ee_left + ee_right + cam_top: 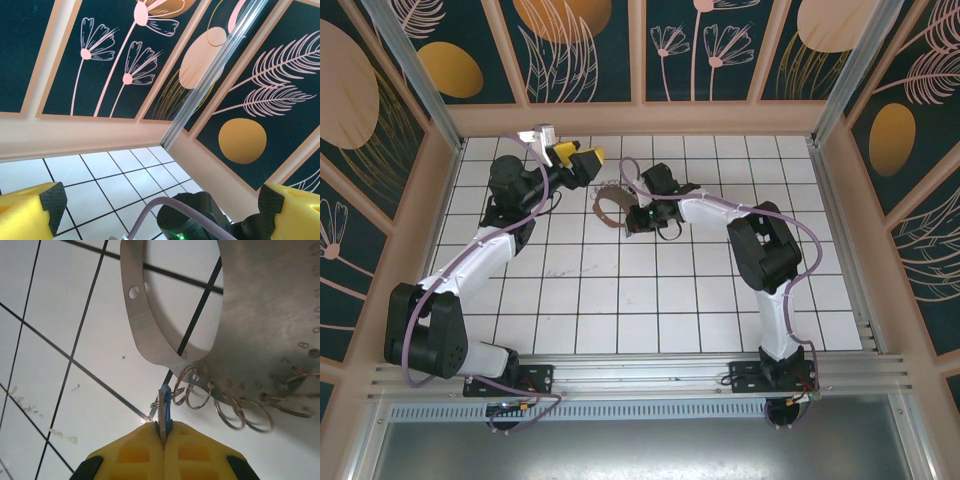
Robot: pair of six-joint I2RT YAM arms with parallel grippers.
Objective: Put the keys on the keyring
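Pinching one blue key (pixel 167 407) at the rim of the keyring (pixel 136 315)

The right tool (pixel 164 429) is clamped on the key. Its two yellow fingers, moulded with square recesses, meet flat, and the key sits edge-on in the seam. There is one key, with a blue head and a thin grey metal edge beside it, poking just past the tips.

Directly ahead of those tips lies the single keyring. It is a flat band of brushed grey metal bent into a wide loop, punched with small round holes and stamped with faint numerals. At least five thin, shiny wire split rings (pixel 200 394) hang from the stretch of rim nearest the tool. The key's end overlaps the closest ring, but I cannot tell whether it is threaded through. Beneath is the worktop (pixel 620 300), glossy white square tiles with dark joints, lightly scuffed.

From above, the right arm rises from its base, folds at the elbow and reaches left, with its wrist tipped down to the tiles. The loop looks tan-brown from here.

The left tool (pixel 578 155) is open, its two yellow fingers with dark foam pads spread wide. It is held above the tiles on the far side of the keyring from the right tool. The left arm stretches long, and its camera faces the dark floral wall panels (pixel 125 60).
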